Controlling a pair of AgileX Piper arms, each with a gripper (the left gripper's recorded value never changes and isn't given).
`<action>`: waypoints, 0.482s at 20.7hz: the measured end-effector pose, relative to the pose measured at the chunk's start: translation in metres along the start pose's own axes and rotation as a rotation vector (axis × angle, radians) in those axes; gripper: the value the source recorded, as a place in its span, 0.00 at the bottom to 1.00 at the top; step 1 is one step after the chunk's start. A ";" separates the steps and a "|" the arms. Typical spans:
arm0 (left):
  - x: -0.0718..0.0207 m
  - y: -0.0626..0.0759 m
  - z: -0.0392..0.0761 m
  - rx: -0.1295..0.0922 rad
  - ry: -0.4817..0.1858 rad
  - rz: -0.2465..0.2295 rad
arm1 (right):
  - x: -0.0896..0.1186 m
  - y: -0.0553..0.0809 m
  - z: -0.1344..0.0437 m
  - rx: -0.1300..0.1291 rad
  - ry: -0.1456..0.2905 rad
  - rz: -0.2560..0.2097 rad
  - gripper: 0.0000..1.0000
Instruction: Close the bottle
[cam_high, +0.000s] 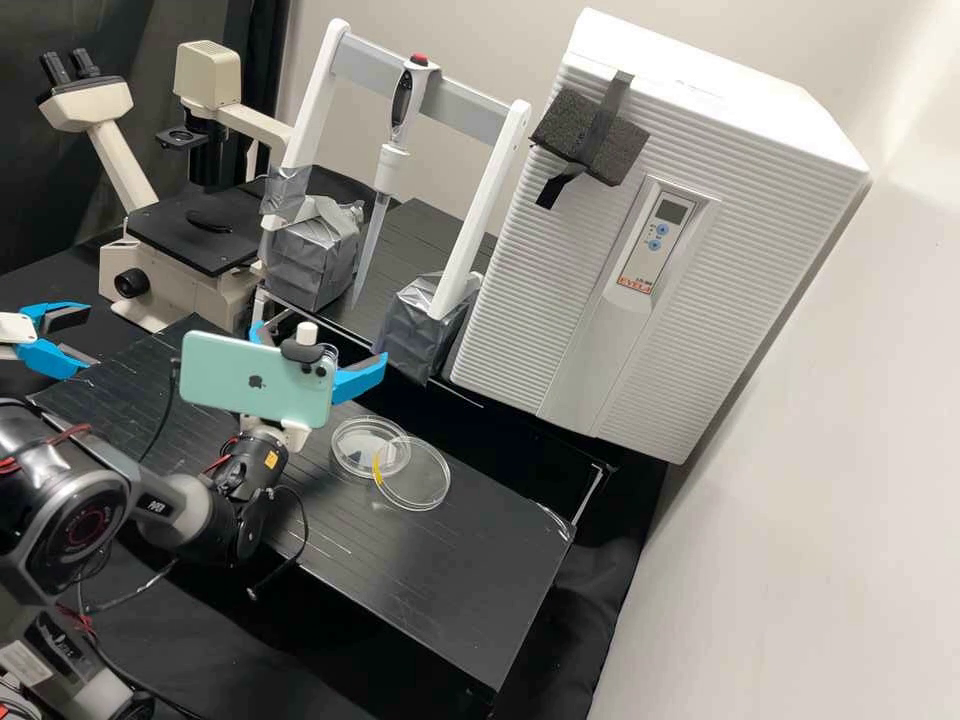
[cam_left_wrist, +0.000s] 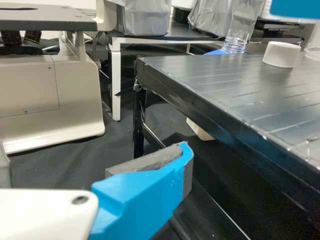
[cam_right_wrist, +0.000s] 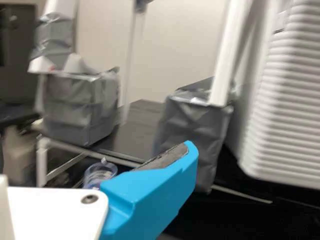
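Bottle (cam_left_wrist: 235, 41): clear, uncapped, set upright along the far edge of the raised black platform (cam_high: 450, 560), toward its left end; the long axis is vertical, mouth up. The white cap (cam_left_wrist: 281, 54) is seen lying flat on the platform top, near the bottle but apart from it. The right gripper (cam_high: 312, 360) is held over that spot with fingers spread wide and nothing gripped; in the right wrist view the bottle mouth (cam_right_wrist: 100, 175) is found just beside one blue finger (cam_right_wrist: 160, 185), slightly below it. The left gripper (cam_high: 88, 335) is parked well apart, off the platform's left end and about level with its edge, likewise spread and empty. The right arm is judged much the nearer, to both bottle and cap. A phone (cam_high: 255, 380) clamped on that arm's wrist hides the bottle from the high view. Two clear petri dishes (cam_high: 395, 460) are noted mid-platform, to the right of the gripper and clear of the bottle. A pipette (cam_high: 385, 170) hangs from a white stand (cam_high: 480, 210) whose feet are wrapped in taped blocks (cam_high: 310, 245) just beyond the bottle, so far-side clearance is judged tight. A microscope (cam_high: 170, 230) is at far left, a white ribbed cabinet (cam_high: 680, 250) at right.
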 end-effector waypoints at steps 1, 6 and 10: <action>0.0000 0.000 0.000 0.000 0.000 0.000 | -0.003 -0.002 0.001 -0.004 0.003 -0.020 1.00; 0.0000 0.000 0.000 0.000 0.000 0.000 | -0.020 -0.008 0.006 0.006 0.023 -0.099 1.00; 0.0007 0.001 0.000 0.004 -0.005 0.001 | -0.027 -0.013 0.004 0.002 0.061 -0.145 1.00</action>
